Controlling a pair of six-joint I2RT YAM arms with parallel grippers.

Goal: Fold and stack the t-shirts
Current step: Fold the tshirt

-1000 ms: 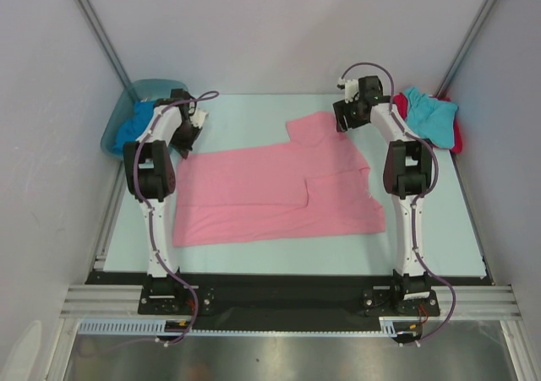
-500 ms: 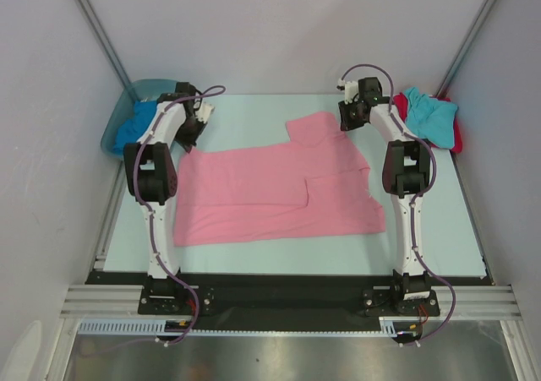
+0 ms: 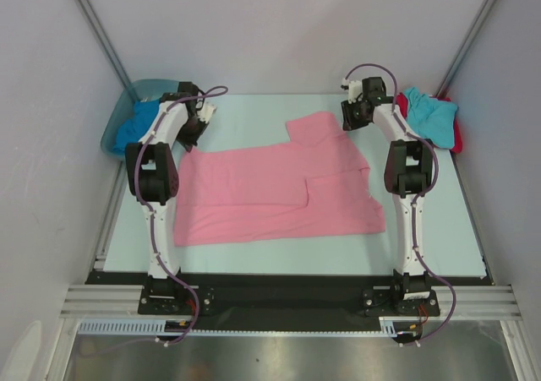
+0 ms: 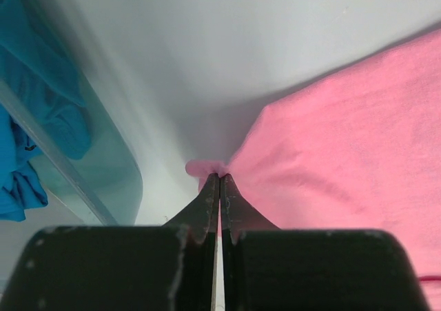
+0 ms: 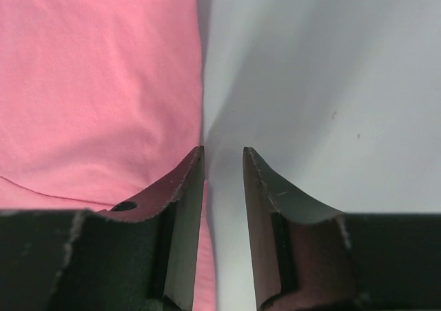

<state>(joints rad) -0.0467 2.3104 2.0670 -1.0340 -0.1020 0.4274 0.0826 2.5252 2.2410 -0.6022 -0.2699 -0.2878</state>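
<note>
Both arms are stretched forward from their bases, elbows raised and wrists bent down to the table point(image 3: 254, 111) at its far part.

The left gripper point(image 4: 219, 181) is fully closed, and its fingertips pinch a small corner of the pink t-shirt point(image 3: 270, 191). The cloth rises a little into the pinch. From this gripper the rest of the shirt spreads to its right side, flat on the table. To its left stands the blue-green tub point(image 4: 103, 166), very near, with the royal blue t-shirt point(image 4: 27, 118) inside it. Ahead of the fingertips there is only bare table up to the back wall.

The right gripper point(image 5: 222, 156) has its jaws a little apart, with a narrow gap. In this gap I see bare table, so nothing is held there. The side edge of the pink shirt runs just under the left finger of this gripper, and the shirt lies to the left of it. To the right of the gripper the table is bare for a short way. Further right, at the table edge, the turquoise t-shirt point(image 3: 431, 115) lies on top of the red t-shirt point(image 3: 457, 136). Both are apart from the gripper.

Between the two grippers the far edge of the pink shirt lies free.
</note>
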